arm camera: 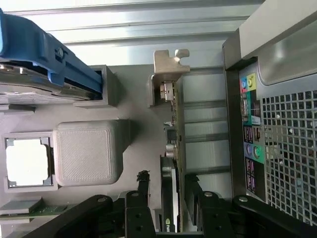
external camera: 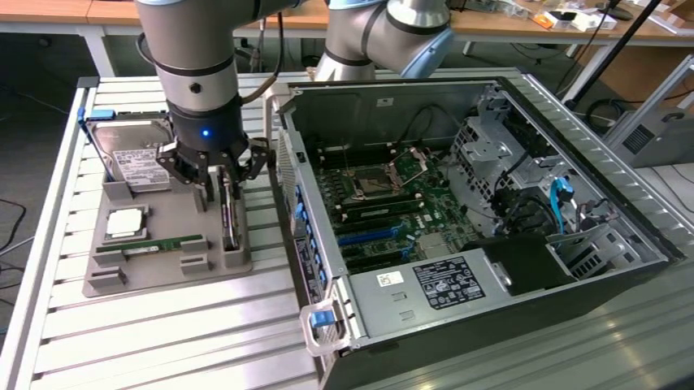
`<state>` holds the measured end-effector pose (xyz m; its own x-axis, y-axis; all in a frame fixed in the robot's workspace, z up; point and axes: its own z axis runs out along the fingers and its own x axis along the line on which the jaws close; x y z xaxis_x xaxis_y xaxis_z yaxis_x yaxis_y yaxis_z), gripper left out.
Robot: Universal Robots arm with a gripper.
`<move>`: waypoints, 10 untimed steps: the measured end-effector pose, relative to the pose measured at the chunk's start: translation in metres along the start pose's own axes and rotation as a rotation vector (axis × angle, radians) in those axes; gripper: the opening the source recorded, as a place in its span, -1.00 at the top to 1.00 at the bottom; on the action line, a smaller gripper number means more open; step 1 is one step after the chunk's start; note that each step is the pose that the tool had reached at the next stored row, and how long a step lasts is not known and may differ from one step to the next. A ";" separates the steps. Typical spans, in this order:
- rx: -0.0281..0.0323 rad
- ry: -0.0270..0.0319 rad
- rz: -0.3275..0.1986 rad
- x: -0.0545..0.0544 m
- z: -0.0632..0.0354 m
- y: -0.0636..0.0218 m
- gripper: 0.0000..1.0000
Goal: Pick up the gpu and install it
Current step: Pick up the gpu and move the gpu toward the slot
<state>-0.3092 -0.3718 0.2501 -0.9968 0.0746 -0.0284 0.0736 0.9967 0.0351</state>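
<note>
The gpu (external camera: 230,219) stands on edge in a slot of the grey parts tray (external camera: 217,260), to the exterior view's left of the open computer case (external camera: 456,219). It is a thin dark card. In the wrist view the gpu (arm camera: 173,129) has its silvery bracket at the far end, and its near end runs between my fingers. My gripper (external camera: 223,183) hangs right over the card. The gripper (arm camera: 167,183) is open, one black finger on each side of the board with a small gap to it.
On the tray lie a hard drive (external camera: 136,158) with a blue clip (arm camera: 54,54), a CPU (external camera: 126,221) and a green RAM stick (external camera: 152,244). The case's rear port panel (arm camera: 250,129) stands close beside the card. The motherboard (external camera: 379,195) lies exposed inside the case.
</note>
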 end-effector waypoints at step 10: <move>0.0007 0.0002 0.000 0.000 0.0042 0.0021 0.16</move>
<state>-0.3092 -0.3696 0.2459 -0.9968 0.0745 -0.0282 0.0735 0.9967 0.0344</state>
